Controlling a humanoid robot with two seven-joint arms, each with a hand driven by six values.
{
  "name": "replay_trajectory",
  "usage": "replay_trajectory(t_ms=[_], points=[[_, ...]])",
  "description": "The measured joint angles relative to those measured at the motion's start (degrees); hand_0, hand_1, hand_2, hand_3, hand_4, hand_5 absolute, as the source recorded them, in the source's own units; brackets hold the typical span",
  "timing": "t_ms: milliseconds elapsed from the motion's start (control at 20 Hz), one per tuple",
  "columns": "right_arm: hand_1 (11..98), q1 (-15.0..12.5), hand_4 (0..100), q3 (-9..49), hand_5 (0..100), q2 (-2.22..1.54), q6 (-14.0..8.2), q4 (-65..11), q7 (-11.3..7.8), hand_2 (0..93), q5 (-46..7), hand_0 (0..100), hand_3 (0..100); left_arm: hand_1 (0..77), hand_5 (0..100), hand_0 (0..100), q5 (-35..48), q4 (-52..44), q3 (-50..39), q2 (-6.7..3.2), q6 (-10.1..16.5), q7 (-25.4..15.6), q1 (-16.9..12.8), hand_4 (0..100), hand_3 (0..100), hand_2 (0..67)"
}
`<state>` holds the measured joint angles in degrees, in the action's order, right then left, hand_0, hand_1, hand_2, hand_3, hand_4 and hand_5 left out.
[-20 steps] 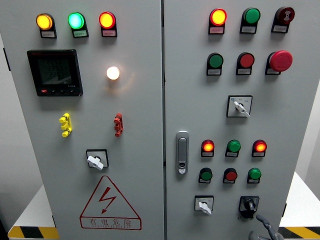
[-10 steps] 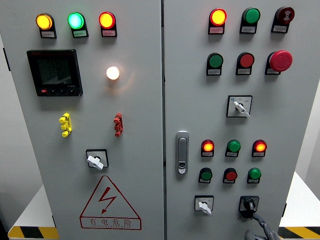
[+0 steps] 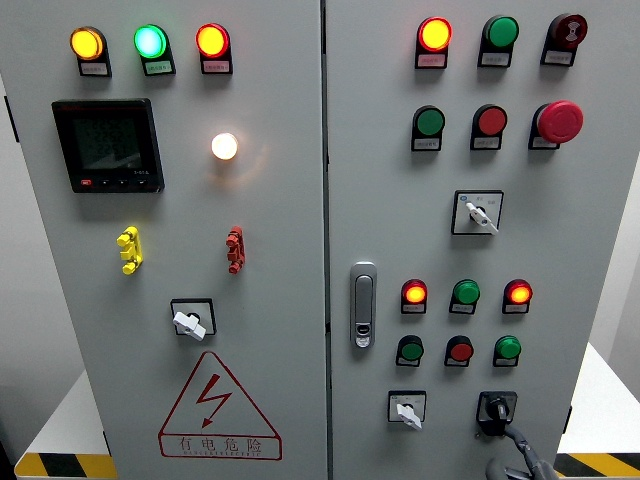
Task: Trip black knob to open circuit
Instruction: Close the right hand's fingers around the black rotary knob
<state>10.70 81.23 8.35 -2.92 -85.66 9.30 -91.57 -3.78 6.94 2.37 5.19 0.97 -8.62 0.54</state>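
The black knob sits on its black square plate at the bottom right of the right cabinet door, with its handle roughly upright. My right hand comes up from the bottom edge just below and right of the knob. Its dark grey tip reaches the lower right edge of the knob's plate. Most of the hand is cut off by the frame's bottom edge. The left arm does not show.
A white selector switch sits left of the knob, with green and red push buttons above. A door handle is by the centre seam. The left door carries a meter and a warning triangle.
My right hand has risen and moved up-left from the bottom edge until its tip meets the knob's lower edge. The knob's handle looks unchanged.
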Motion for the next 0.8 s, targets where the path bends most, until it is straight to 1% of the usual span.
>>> replay_trajectory(t_ms=[550,800], points=[[47.7,-0.1,100,-0.6,100,-0.01,0.0,-0.3,0.12,3.1,0.0,88,95,3.2,2,0,0.0,0.0,0.0,0.00,0.0,0.0,0.0,7,21,12.9],[47.8,-0.1,100,-1.1,100,-0.01,0.0,-0.3,0.45,3.4,0.0,88,95,3.2,2,0,0.0,0.0,0.0,0.00,0.0,0.0,0.0,7,21,12.9]])
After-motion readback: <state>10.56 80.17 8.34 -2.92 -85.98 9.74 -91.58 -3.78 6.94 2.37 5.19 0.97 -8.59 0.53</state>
